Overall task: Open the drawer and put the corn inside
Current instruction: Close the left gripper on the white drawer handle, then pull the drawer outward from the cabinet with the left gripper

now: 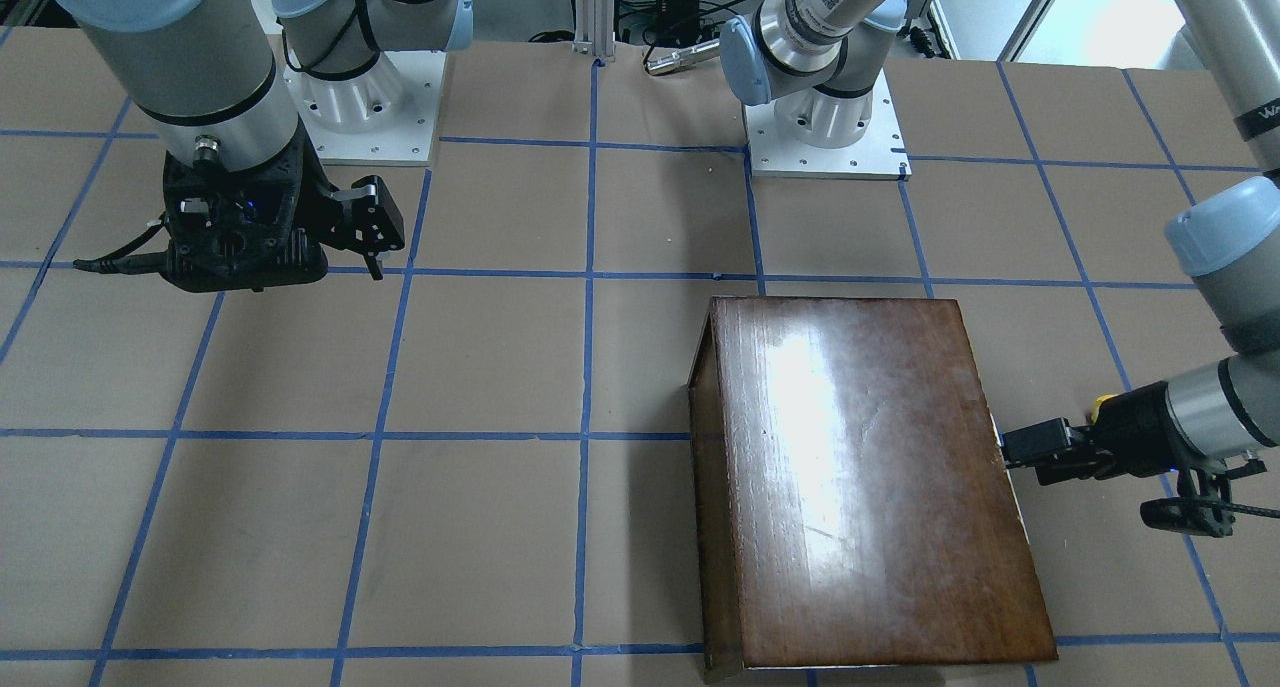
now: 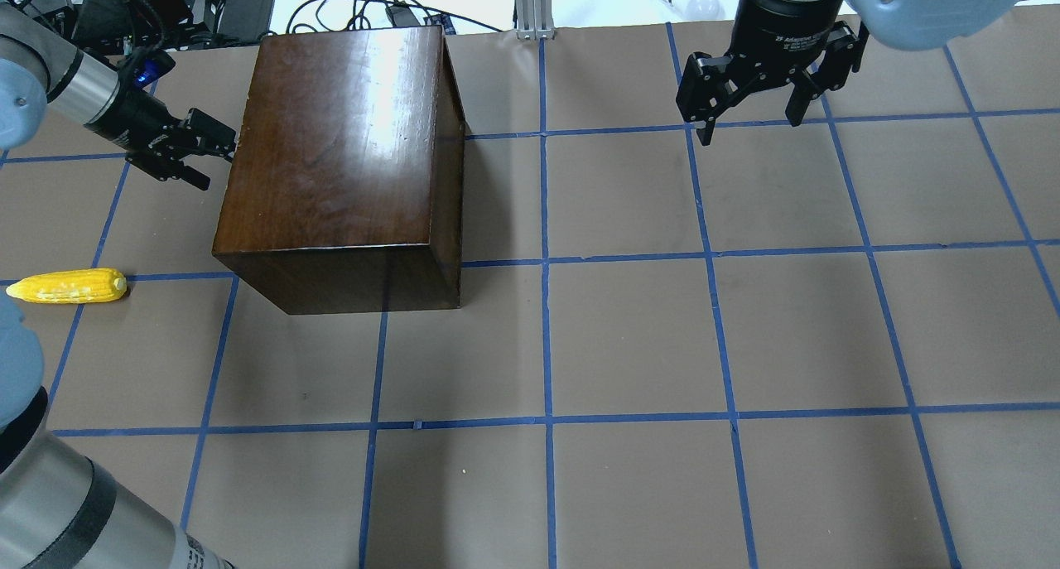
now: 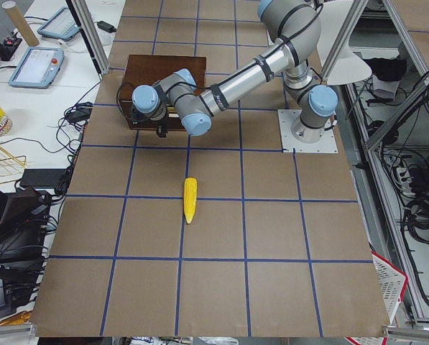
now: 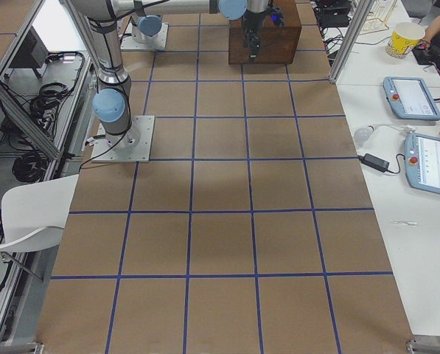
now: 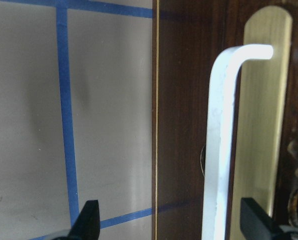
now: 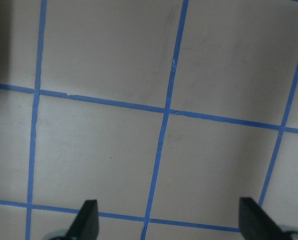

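The dark-brown cabinet (image 2: 339,155) stands on the table's left half, but on the right in the front-facing view (image 1: 860,477). Its drawer is shut. The drawer's dark front panel (image 5: 183,125) fills the right half of the left wrist view, with a pale bar handle (image 5: 221,150) on a brass plate. My left gripper (image 2: 214,156) is open right at that face, and the handle lies between its fingertips (image 5: 89,222) without being gripped. The yellow corn (image 2: 66,286) lies on the table left of the cabinet, apart from both grippers. My right gripper (image 2: 754,122) is open and empty, hovering over the far right of the table.
The brown table (image 2: 629,337) carries a blue tape grid. The arm bases (image 1: 825,127) stand at the robot's edge. Cables and electronics (image 2: 190,6) lie beyond the far edge, behind the cabinet. The corn also shows in the left exterior view (image 3: 190,199).
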